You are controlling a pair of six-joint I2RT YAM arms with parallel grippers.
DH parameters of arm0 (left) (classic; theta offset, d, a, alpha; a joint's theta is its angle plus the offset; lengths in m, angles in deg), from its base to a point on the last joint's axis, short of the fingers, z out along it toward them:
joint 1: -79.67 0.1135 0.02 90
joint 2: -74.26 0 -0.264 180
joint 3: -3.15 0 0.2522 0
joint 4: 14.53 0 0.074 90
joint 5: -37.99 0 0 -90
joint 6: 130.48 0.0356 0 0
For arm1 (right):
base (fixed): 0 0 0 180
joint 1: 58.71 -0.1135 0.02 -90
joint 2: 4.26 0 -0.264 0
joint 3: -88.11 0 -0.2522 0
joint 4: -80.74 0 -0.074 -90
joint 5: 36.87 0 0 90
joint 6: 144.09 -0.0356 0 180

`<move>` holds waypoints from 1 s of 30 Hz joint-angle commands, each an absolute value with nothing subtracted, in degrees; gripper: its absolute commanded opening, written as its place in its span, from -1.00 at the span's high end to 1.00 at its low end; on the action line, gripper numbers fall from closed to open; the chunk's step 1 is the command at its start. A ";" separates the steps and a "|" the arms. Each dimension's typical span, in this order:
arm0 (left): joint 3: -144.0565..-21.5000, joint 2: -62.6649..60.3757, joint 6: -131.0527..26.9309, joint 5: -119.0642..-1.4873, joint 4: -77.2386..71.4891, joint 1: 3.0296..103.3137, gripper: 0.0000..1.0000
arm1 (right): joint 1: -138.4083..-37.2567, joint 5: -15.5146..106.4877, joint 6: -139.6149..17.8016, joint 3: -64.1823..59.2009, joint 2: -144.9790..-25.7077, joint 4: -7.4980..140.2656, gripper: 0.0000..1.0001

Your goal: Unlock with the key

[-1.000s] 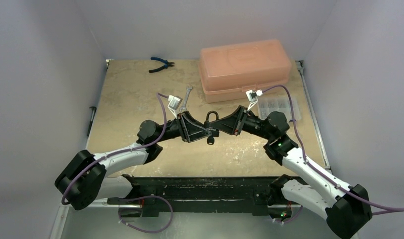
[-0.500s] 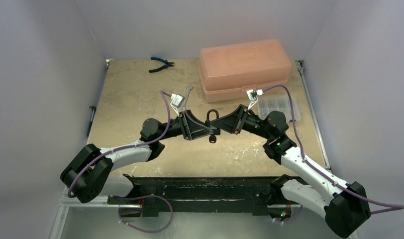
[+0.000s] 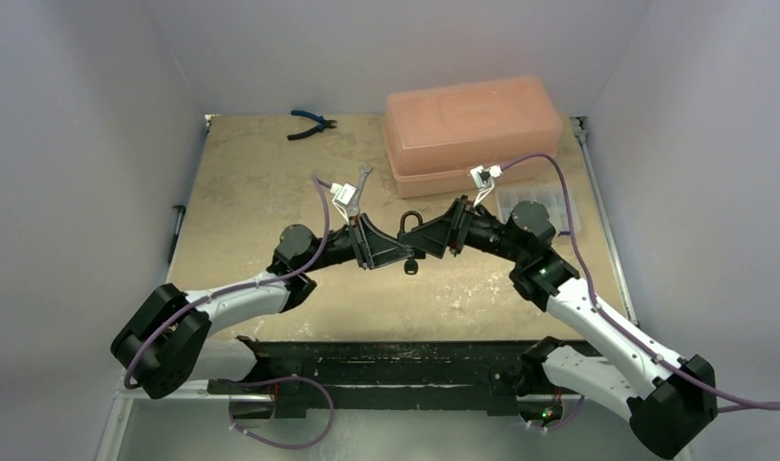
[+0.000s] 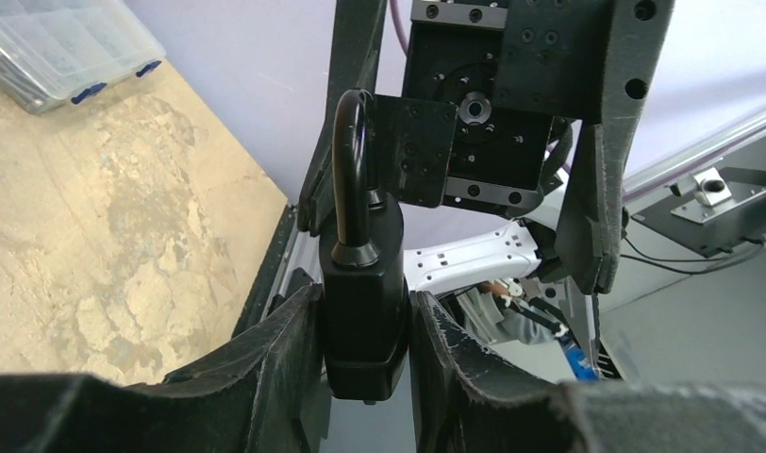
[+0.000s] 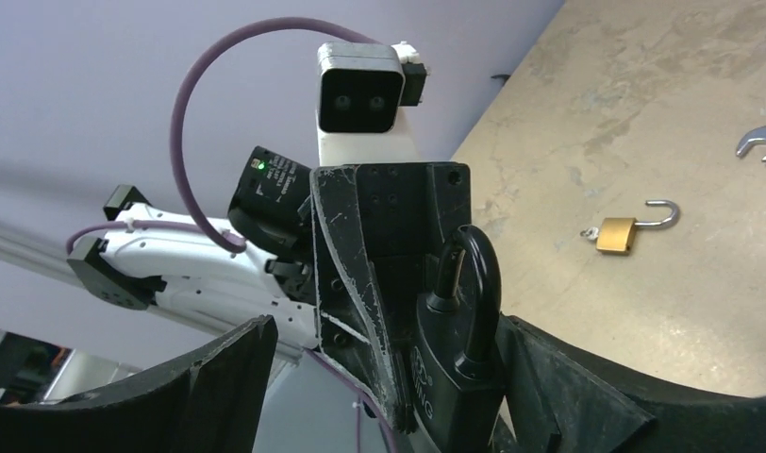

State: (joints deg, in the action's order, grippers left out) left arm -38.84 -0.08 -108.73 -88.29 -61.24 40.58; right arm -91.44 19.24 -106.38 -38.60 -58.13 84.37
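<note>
A black padlock [image 4: 364, 321] stands upright between my left gripper's fingers; the left gripper [image 4: 365, 294] is shut on its body. Its shackle [image 4: 349, 160] looks seated in the body. Seen from above, the padlock [image 3: 406, 248] hangs over the table's middle, and a small dark key [image 3: 410, 268] sticks out below it. My right gripper [image 3: 426, 233] faces it from the right. In the right wrist view, the right gripper [image 5: 389, 330] is open, its fingers [image 5: 209, 387] wide on either side of the padlock [image 5: 455, 373] and the left finger.
An orange lidded box [image 3: 475, 130] stands at the back, with a clear organiser [image 3: 537, 206] in front of it. A wrench [image 3: 360, 185] lies behind the left gripper, blue pliers [image 3: 311, 122] at the far edge. An open brass padlock [image 5: 617, 233] rests on the table.
My right gripper's jaws have spread wide apart and let go. The left gripper carried the padlock a little farther from the bases and still grips it.
</note>
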 commanded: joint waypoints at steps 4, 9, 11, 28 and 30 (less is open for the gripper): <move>-41.33 5.32 -103.29 -83.98 -56.72 40.56 1.00 | -91.60 25.49 -98.00 -31.16 -55.76 75.51 -0.94; -42.26 8.58 -99.52 -79.90 -49.96 40.56 1.00 | -91.58 32.33 -90.46 -27.79 -54.30 65.39 -0.96; -42.41 9.42 -98.47 -78.13 -48.22 40.56 1.00 | -91.58 34.08 -87.72 -26.59 -54.29 61.91 -0.95; -42.49 12.26 -100.22 -71.88 -52.59 40.56 1.00 | -91.80 23.67 -89.60 -35.11 -50.00 69.05 -0.45; -42.68 12.59 -100.57 -71.64 -52.77 40.55 1.00 | -91.80 23.17 -90.45 -36.01 -50.26 70.63 -0.42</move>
State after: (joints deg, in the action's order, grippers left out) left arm -38.88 9.53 -99.57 -73.25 -43.58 40.54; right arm -91.50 26.28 -88.24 -34.60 -50.39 64.08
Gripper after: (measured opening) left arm 0.372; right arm 0.721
